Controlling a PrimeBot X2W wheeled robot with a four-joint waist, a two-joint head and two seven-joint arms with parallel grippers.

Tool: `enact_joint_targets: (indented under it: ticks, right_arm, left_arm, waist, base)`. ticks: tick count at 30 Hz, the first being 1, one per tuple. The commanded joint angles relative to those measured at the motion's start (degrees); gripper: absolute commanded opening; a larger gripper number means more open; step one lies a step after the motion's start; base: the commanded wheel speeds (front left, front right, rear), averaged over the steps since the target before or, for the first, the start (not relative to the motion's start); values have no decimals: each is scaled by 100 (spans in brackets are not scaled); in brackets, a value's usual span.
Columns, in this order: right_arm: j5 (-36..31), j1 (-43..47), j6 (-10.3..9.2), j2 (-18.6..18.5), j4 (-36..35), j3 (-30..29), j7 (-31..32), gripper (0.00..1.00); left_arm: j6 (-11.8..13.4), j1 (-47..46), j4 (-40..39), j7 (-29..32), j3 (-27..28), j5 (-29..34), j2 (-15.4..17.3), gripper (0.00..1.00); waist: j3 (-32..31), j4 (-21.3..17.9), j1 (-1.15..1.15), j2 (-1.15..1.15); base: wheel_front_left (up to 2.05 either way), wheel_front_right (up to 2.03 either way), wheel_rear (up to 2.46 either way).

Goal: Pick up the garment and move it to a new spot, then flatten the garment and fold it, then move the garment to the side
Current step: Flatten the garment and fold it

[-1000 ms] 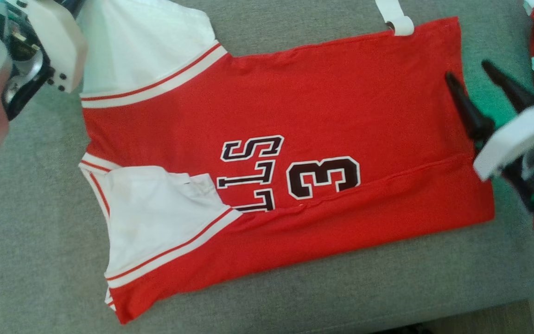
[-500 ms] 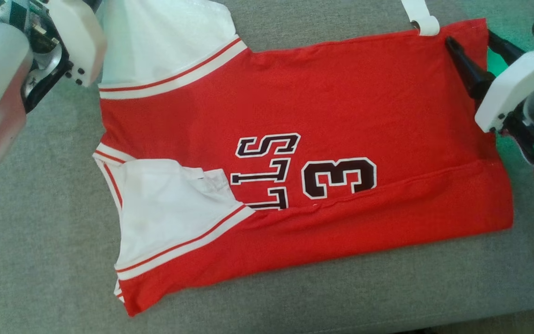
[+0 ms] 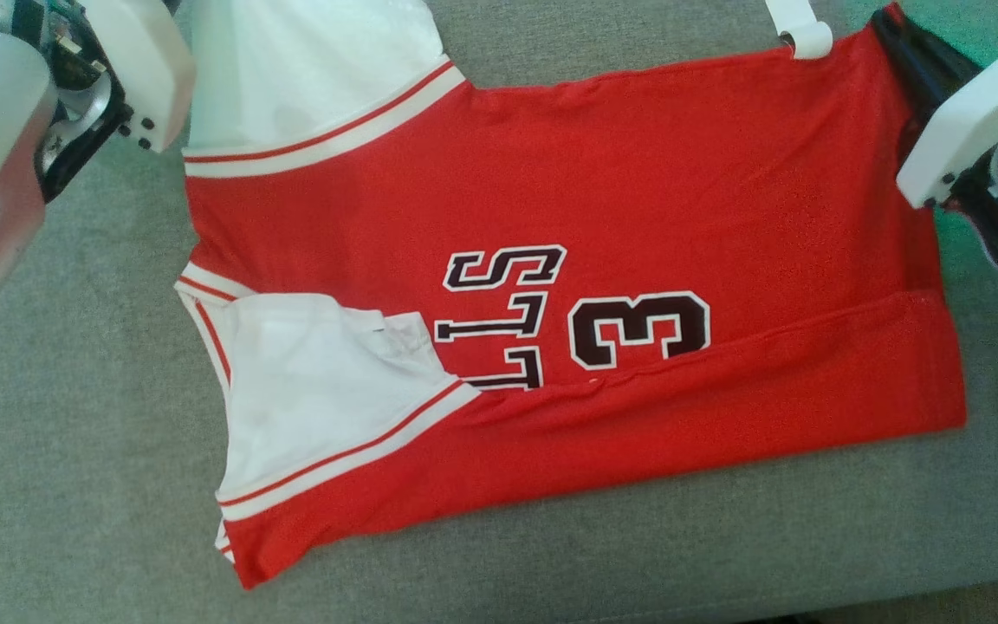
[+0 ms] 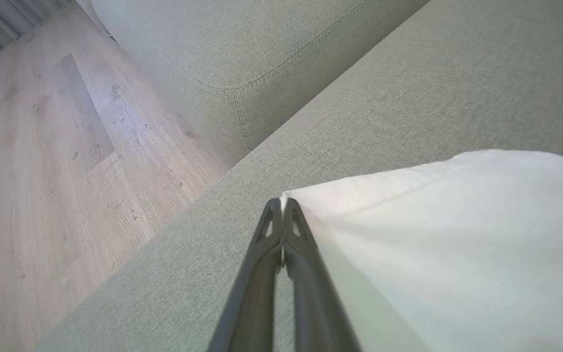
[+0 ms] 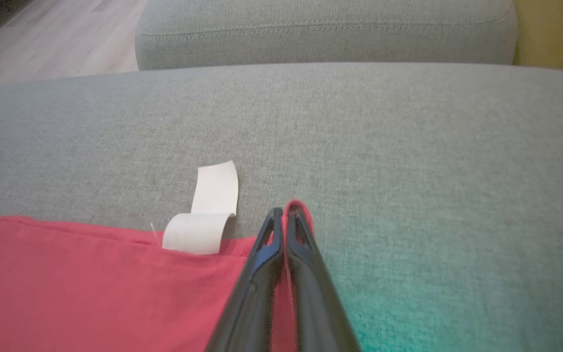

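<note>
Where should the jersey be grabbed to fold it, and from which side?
By its two far corners, white sleeve tip and red hem corner, each approached from the outer end. The jersey lies flat sideways, so those lift evenly.

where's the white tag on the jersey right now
In the head view the curled white paper tag sits upper right, at the far edge of the red jersey on the grey sofa cushion, just left of the right claw.
</note>
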Motion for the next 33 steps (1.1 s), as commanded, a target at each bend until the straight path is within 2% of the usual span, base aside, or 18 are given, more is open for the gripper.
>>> enact_joint_targets:
  ticks: [1, 7, 12, 19, 25, 30, 33]
  right_arm:
    - [42, -72, 37, -147, -113, 16, -106, 0]
    - [92, -355, 37, -192, 42, -80, -462, 0]
    - [150, -562, 37, -232, 163, -202, -712, 0]
    - [488, -246, 37, -354, 69, -182, -668, 0]
    - [776, 420, 37, -619, -160, -313, -743, 0]
    - [904, 960, 37, -776, -430, -463, -803, 0]
    - [931, 1380, 37, -853, -667, -572, -825, 0]
  left_arm:
    - [11, -428, 7, -100, 182, 8, 199, 0]
    - [19, -706, 241, -742, 192, 250, 153, 0]
    - [200, -961, 560, -1564, 386, 370, -12, 0]
    - [87, -651, 660, -1832, 433, 183, -155, 0]
    - [65, -103, 219, -1954, 494, 97, -85, 0]
    - [224, 476, -397, -1974, 692, 106, 121, 0]
    - [341, 1066, -865, -1976, 742, 57, 378, 0]
  waist:
    - [6, 3, 0, 0]
    - [17, 22, 0, 0]
    - [-76, 81, 0, 0]
    - [-352, 284, 0, 0]
    - [-627, 559, 0, 0]
    - [-852, 673, 0, 0]
    - [-995, 695, 0, 0]
  base:
    - [0, 0, 0]
    - [0, 0, 0]
    - [0, 0, 0]
    - [0, 0, 0]
    - [0, 0, 0]
    - [0, 0, 0]
    - [0, 0, 0]
